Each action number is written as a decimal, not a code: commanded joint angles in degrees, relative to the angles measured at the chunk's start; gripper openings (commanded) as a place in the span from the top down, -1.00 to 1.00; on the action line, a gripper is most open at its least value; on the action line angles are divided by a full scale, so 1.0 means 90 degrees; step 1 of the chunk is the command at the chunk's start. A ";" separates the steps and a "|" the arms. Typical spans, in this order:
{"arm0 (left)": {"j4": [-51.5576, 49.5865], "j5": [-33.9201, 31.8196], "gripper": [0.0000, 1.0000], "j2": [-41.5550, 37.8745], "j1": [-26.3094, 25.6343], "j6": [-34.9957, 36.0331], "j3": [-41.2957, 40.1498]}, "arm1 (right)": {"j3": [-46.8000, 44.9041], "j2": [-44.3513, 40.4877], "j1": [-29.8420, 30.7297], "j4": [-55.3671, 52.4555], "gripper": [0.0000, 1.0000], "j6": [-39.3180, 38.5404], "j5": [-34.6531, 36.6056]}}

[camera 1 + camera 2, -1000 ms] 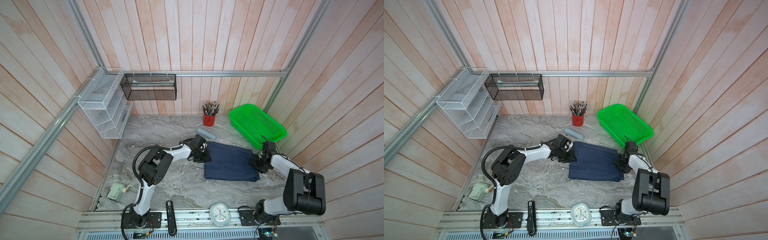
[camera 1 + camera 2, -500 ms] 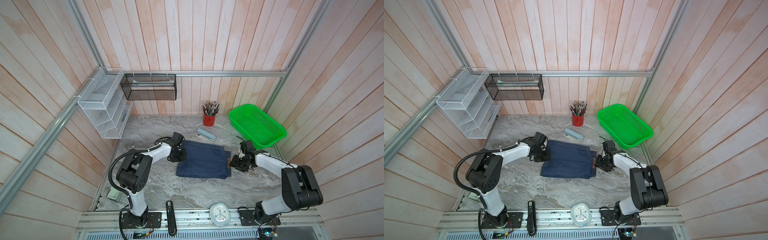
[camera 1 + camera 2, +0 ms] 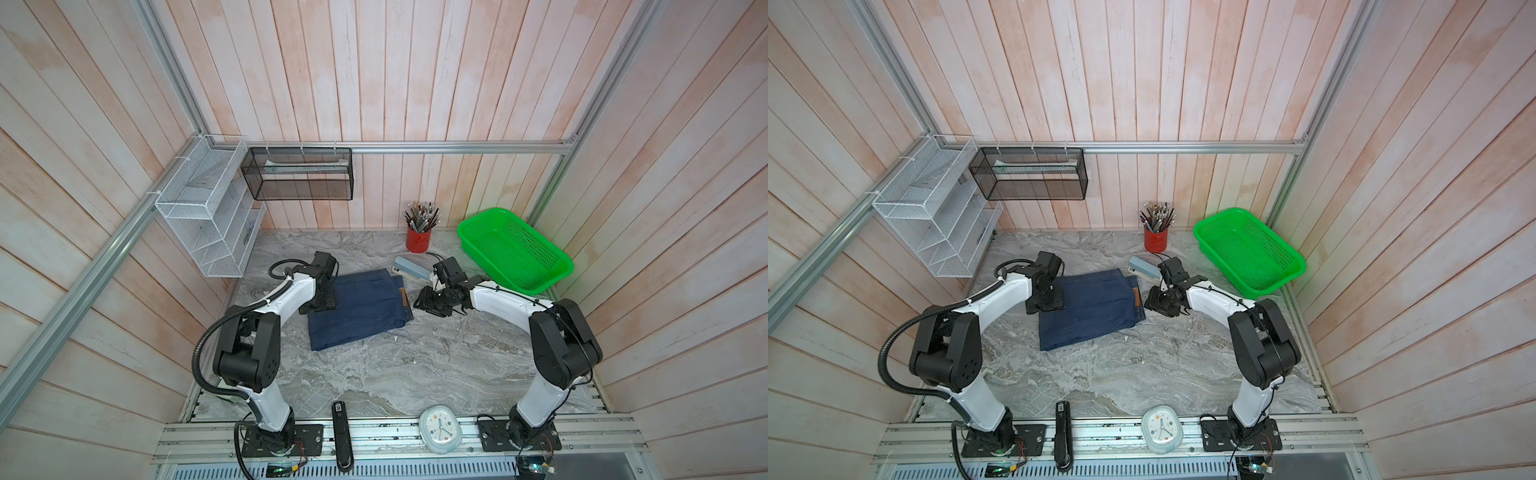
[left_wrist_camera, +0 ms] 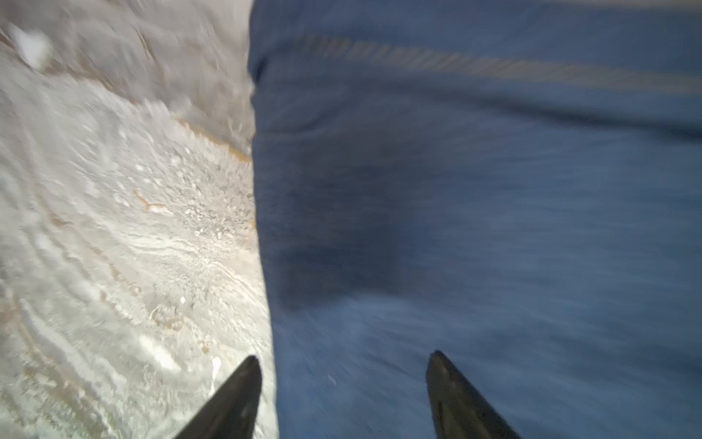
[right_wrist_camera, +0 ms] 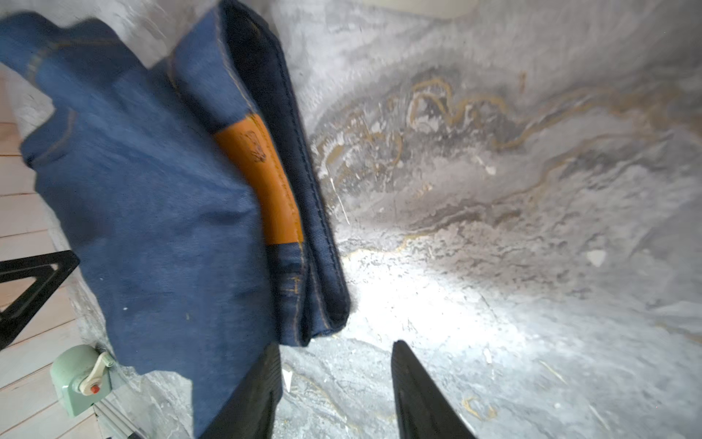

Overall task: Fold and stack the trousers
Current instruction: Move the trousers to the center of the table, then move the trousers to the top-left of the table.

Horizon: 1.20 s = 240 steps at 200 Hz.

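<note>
The trousers (image 3: 359, 309) (image 3: 1090, 309) lie folded into a dark blue rectangle on the marble table, with the brown leather patch (image 3: 403, 296) at their right end. My left gripper (image 3: 322, 301) (image 3: 1045, 305) hangs over their left edge. In the left wrist view it (image 4: 343, 359) is open, one finger above the table and one above the denim (image 4: 494, 228). My right gripper (image 3: 429, 302) (image 3: 1158, 303) sits just off the waistband end. It (image 5: 335, 346) is open with bare table between its fingers, beside the trousers' corner (image 5: 152, 209) and patch (image 5: 262, 178).
A green basket (image 3: 515, 253) stands at the back right, next to a red pencil cup (image 3: 418, 241) and a grey-blue stapler (image 3: 409, 268). A clock (image 3: 440, 428) and a black stapler (image 3: 341, 432) lie on the front rail. Wire shelves (image 3: 208, 216) hang on the left wall.
The folded trousers have slid left across the table with both arms. My left gripper has opened and let go of their left edge. The right gripper followed at the waistband end.
</note>
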 commanded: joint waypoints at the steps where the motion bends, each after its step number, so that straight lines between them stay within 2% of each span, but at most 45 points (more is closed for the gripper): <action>1: -0.0403 -0.0263 -0.56 -0.0482 -0.0835 -0.0477 0.0618 | 0.0101 -0.0388 -0.0140 -0.0535 0.00 -0.0181 0.0503; 21: -0.0794 -0.0080 -0.56 -0.0085 -0.1330 -0.1704 0.0926 | 0.0039 -0.0622 -0.0296 -0.0648 -0.01 -0.0258 0.0647; 51: -0.1296 -0.0027 -0.51 0.0795 -0.1540 -0.3542 0.1371 | -0.0137 -0.0854 -0.0492 -0.0646 -0.01 -0.0319 0.0644; 72: -0.1581 0.0010 -0.54 0.1424 -0.1600 -0.4065 0.1807 | -0.0272 -0.0980 -0.0558 -0.0641 -0.01 -0.0346 0.0615; 96: -0.0869 0.0329 -0.57 0.1583 -0.1562 -0.4200 0.1528 | -0.0451 -0.1123 -0.0622 -0.0591 -0.01 -0.0341 0.0615; 131: -0.0685 0.0494 -0.59 0.2175 -0.1345 -0.4196 0.1412 | -0.0710 -0.1282 -0.0734 -0.0518 -0.01 -0.0312 0.0580; 161: -0.0609 0.0298 -0.59 0.2654 -0.0983 -0.3792 0.1300 | -0.0788 -0.1322 -0.0845 -0.0517 -0.01 -0.0330 0.0569; 205: -0.0266 -0.0181 -0.59 0.3224 -0.0242 -0.2394 0.1513 | -0.0750 -0.1275 -0.0969 -0.0522 0.00 -0.0351 0.0568; 237: -0.0095 -0.0448 -0.59 0.3707 0.0258 -0.1134 0.2188 | -0.0646 -0.1150 -0.0985 -0.0531 0.00 -0.0361 0.0549; 240: -0.0102 -0.0467 -0.54 0.3749 0.0306 -0.1021 0.2275 | -0.0637 -0.1133 -0.0984 -0.0540 0.00 -0.0361 0.0543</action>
